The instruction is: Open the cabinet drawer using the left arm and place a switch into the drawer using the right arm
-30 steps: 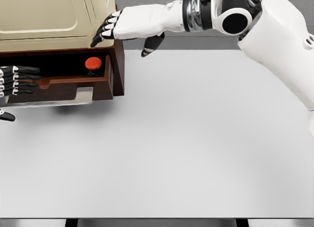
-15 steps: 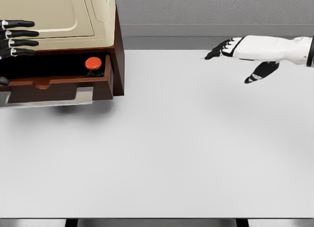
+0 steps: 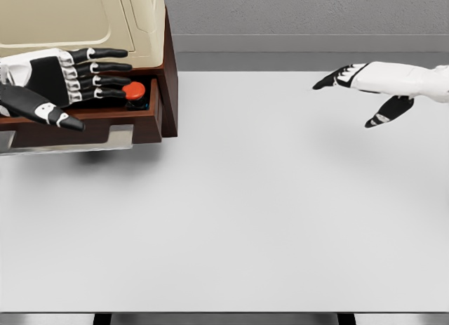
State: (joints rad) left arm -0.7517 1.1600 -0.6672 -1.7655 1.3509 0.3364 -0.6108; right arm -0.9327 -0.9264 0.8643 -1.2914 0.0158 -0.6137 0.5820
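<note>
The drawer of the cabinet stands pulled out at the far left of the white surface, and the switch, a little thing with a round red button on a dark base, sits inside it near the right-hand wall. So the job looks as good as done from where I stand: drawer open, switch in it, nothing left lying out on the surface.

The left hand hangs over the open drawer with its fingers stretched out flat and side by side, the thumb splayed down toward the drawer front. It grips nothing. The fingertips reach close to the red button, but I cannot tell whether they touch it or only pass in front of it.

The right hand is well apart from all this, out over the far right of the surface, fingers loose and extended, thumb hanging below, holding nothing.

As for the switch itself, I would judge it light and rigid, a hard plastic piece that will not give or deform. The button cap looks smooth and domed, so fingers pinching it there would likely slip or press it in. If anyone needed to move it again, the sounder hold would be on the squat dark base, across its sides, though the drawer wall just beside it leaves little room on that side.
</note>
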